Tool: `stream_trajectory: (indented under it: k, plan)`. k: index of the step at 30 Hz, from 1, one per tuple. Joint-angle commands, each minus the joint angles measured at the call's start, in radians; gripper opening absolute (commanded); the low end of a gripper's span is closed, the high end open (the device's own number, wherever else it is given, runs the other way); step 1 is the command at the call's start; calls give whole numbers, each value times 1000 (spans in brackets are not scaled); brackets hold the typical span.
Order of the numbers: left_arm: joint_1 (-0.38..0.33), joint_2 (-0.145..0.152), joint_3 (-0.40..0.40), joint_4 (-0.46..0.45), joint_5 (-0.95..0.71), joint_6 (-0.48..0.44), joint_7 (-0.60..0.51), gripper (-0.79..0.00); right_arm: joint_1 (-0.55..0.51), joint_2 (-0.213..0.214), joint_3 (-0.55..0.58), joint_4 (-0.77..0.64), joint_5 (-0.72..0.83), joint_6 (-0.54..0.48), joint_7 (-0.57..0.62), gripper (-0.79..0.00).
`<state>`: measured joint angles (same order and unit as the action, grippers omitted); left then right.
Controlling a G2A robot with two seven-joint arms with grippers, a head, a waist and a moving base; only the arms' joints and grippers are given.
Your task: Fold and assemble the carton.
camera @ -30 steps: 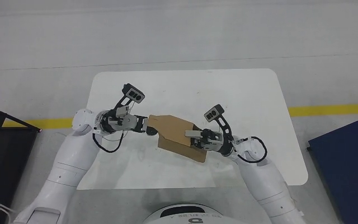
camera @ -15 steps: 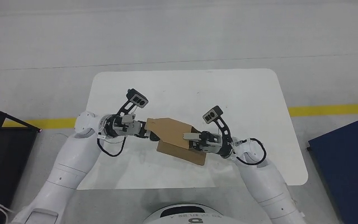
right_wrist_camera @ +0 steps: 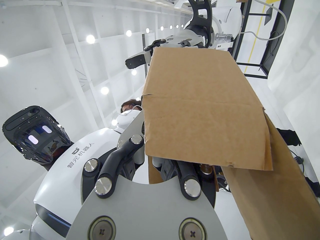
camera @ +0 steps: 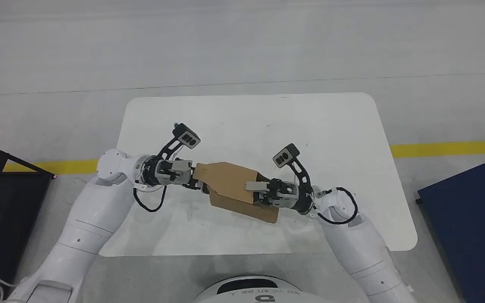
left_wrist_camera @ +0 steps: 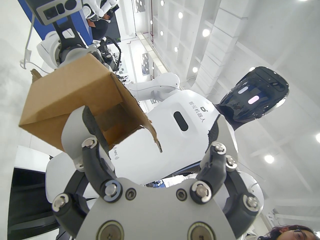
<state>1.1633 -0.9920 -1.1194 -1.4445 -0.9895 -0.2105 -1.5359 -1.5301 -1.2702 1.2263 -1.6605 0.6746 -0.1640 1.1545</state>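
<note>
A brown carton (camera: pixel 236 188) hangs above the white table (camera: pixel 326 136), held by my right gripper alone. My right gripper (camera: pixel 259 194) is shut on a flap at the carton's right end; in the right wrist view the cardboard (right_wrist_camera: pixel 200 111) hides most of its fingers. My left gripper (camera: pixel 198 176) stands open at the carton's left, open end. In the left wrist view one finger (left_wrist_camera: pixel 80 123) lies against the rim of the carton (left_wrist_camera: pixel 65 93) and the other finger (left_wrist_camera: pixel 222 136) is far off it. The inside of the carton looks hollow, with a loose flap.
The table's rounded edges run close on all sides. A dark blue object (camera: pixel 455 204) stands on the floor to the right and a black frame (camera: pixel 15 189) to the left. The table's far half lies beyond the arms.
The carton has shifted slightly left and down. My left wrist has turned and closed in on its open end. My right gripper has followed a little to the left.
</note>
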Motion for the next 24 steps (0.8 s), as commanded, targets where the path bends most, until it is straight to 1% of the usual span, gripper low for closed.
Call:
stream_trajectory:
  k: [1, 2, 3, 6, 10, 12, 18, 21, 24]
  plan:
    - [-4, 3, 4, 0, 6, 0, 0, -200, 0, 2, 0, 0, 2, -2, -1, -785]
    - [-7, 5, 6, 0, 10, 0, 0, -243, 0, 3, 1, 0, 3, -3, -1, -785]
    - [-8, 6, 8, -1, 14, -2, 0, -265, -1, 4, 2, 0, 5, -5, -1, -785]
    - [-11, 11, 12, 0, 20, -6, 0, -274, -1, 6, 5, 2, 9, -6, 0, -785]
    - [-17, 19, 1, 14, 24, -13, 0, -237, -1, 10, 7, 4, 16, -10, -1, -785]
    - [-19, 23, -7, 25, 38, -22, 0, -243, 0, 11, 7, 7, 18, -12, 1, -785]
    - [-21, 29, -14, 30, 73, -35, 0, -391, 5, 15, 2, 14, 26, -17, 0, -785]
    - [-21, 32, -15, 26, 99, -44, 0, -431, 9, 16, -1, 18, 23, -18, -2, -785]
    - [-22, 32, -18, 26, 80, -35, 0, -434, 11, 18, -4, 20, 23, -20, -5, -785]
